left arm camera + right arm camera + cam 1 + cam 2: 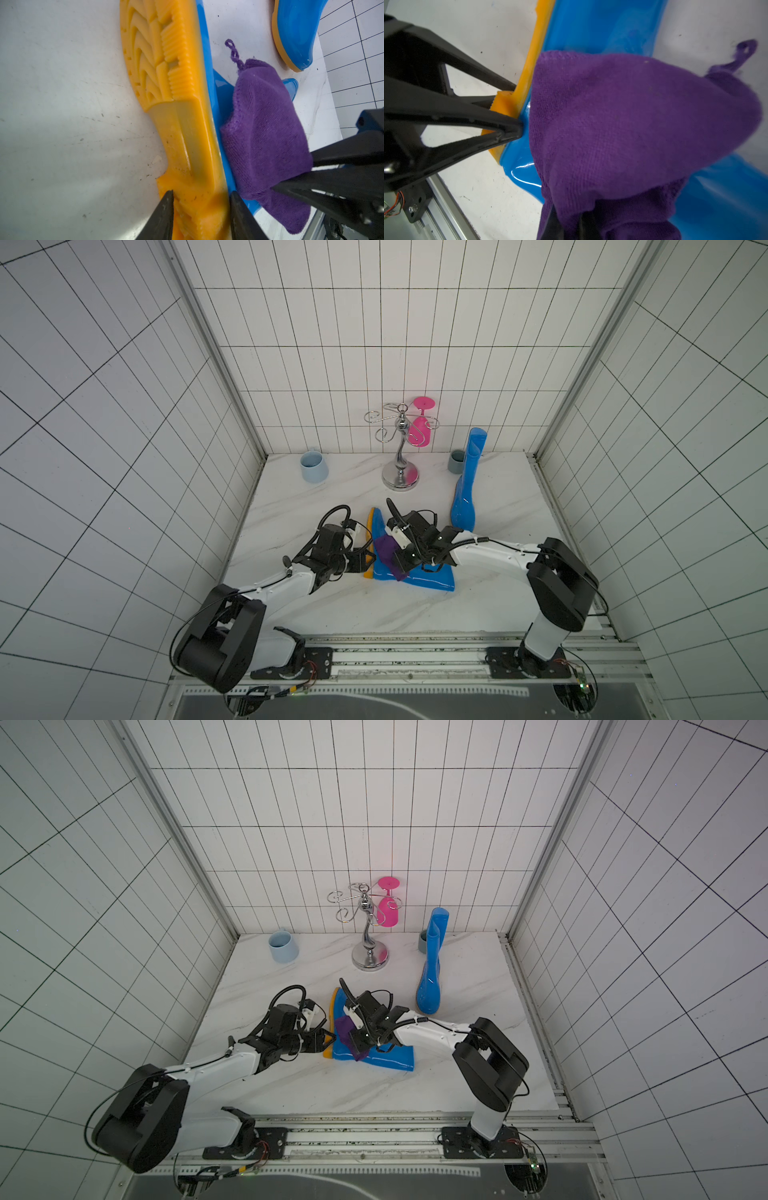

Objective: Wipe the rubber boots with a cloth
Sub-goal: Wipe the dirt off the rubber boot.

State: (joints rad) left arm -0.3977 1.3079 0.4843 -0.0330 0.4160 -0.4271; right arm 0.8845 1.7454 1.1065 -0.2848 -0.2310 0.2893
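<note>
Rubber boot (430, 580), glossy blue with an orange sole (180, 124), lies on its side near the middle of the white marble bench (374, 614), toe toward the back wall, shaft running off to the robot's right and tread facing its left. The left claw (200, 194) grips this boot at the heel: the jaws stand partly apart, one finger on the tread side and the other against the blue upper. The right claw (569, 222) is pinched tight on the cloth (386, 549) — a dark-purple rag draped over the ankle and instep, pressed against the upper just beside the left claw's finger, its little hanging loop (233, 52) sticking out past the boot. Its mate, the standing boot (467, 489), is upright and well apart toward the back right, with a grey cup (456, 461) partly hidden behind its shaft. Along the back wall in both top views stand a chrome stand (400, 448) with a pink glass (419, 431) hung upside down on it and, further left, a pale-blue mug (314, 466) — none of them touched by either arm
</note>
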